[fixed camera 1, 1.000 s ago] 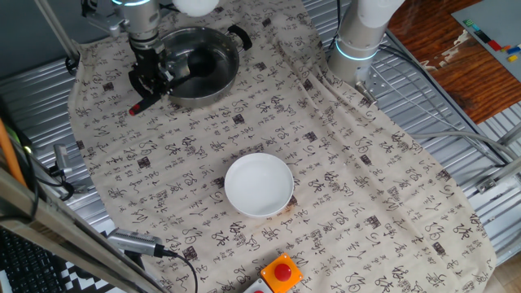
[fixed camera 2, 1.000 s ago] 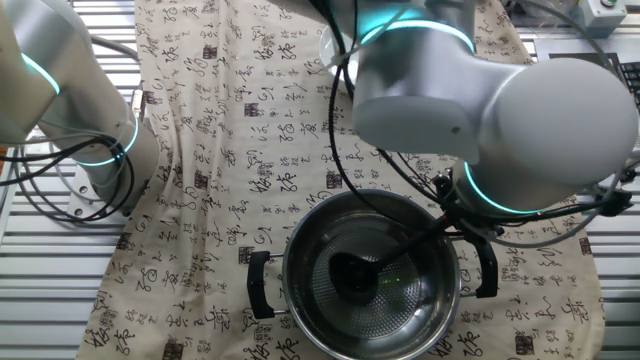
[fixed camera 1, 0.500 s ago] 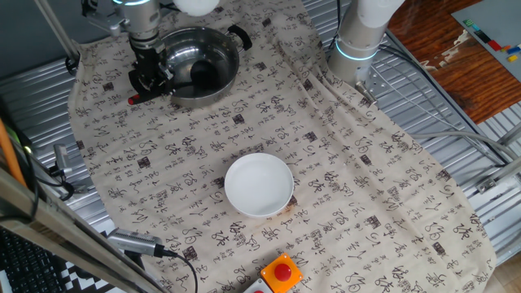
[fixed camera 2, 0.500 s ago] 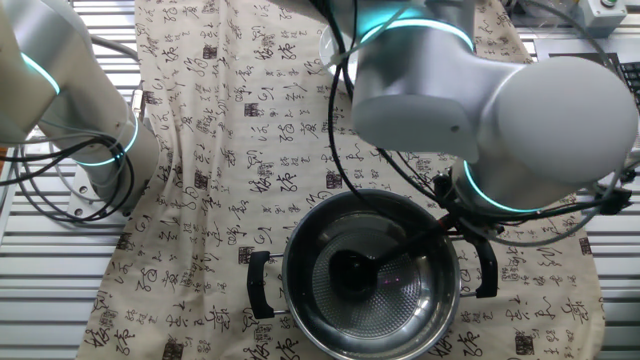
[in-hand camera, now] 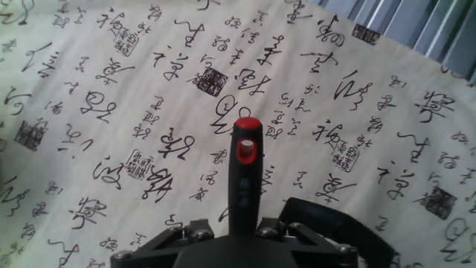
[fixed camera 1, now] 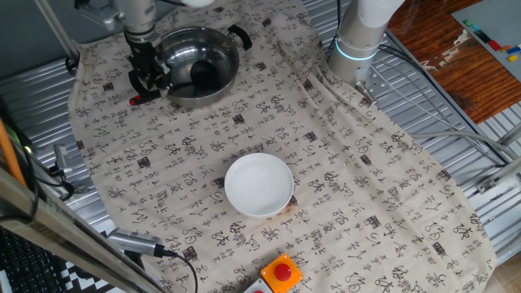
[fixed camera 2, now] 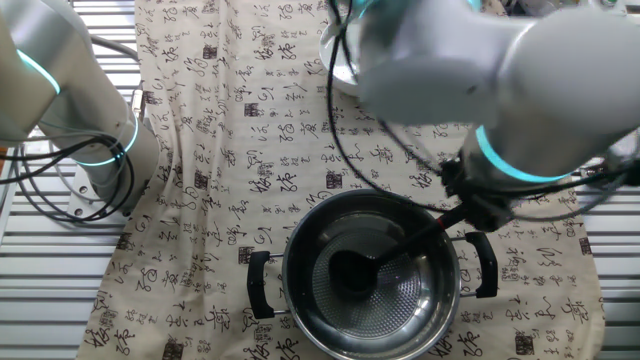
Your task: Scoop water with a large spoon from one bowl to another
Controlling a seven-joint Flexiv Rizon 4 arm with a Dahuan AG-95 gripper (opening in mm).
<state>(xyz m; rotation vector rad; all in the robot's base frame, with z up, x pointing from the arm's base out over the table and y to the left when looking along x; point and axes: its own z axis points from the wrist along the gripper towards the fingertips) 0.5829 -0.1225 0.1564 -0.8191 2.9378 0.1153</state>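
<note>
The steel bowl [fixed camera 1: 213,91] with black side handles stands at the far left of the cloth. In it rests the black cup of the large spoon [fixed camera 1: 203,75], and the thin handle slants out over the rim to a red tip [fixed camera 1: 137,100]. My gripper [fixed camera 1: 148,75] has opened around that handle just outside the bowl. From the other fixed view the cup [fixed camera 2: 350,272] lies on the floor of the steel bowl [fixed camera 2: 410,310]. The hand view looks down the handle [in-hand camera: 245,175] between my fingers [in-hand camera: 195,232]. The white bowl [fixed camera 1: 269,207] sits alone near the cloth's middle front.
A calligraphy-printed cloth [fixed camera 1: 350,187] covers the table. A second arm's base [fixed camera 1: 358,37] stands at the back right. A red button [fixed camera 1: 282,271] sits at the front edge, and a cable-ended tool [fixed camera 1: 134,242] lies at the front left.
The spoon's cup has stayed inside the steel bowl. My arm has lifted slightly, and the red tip has stayed about where it was.
</note>
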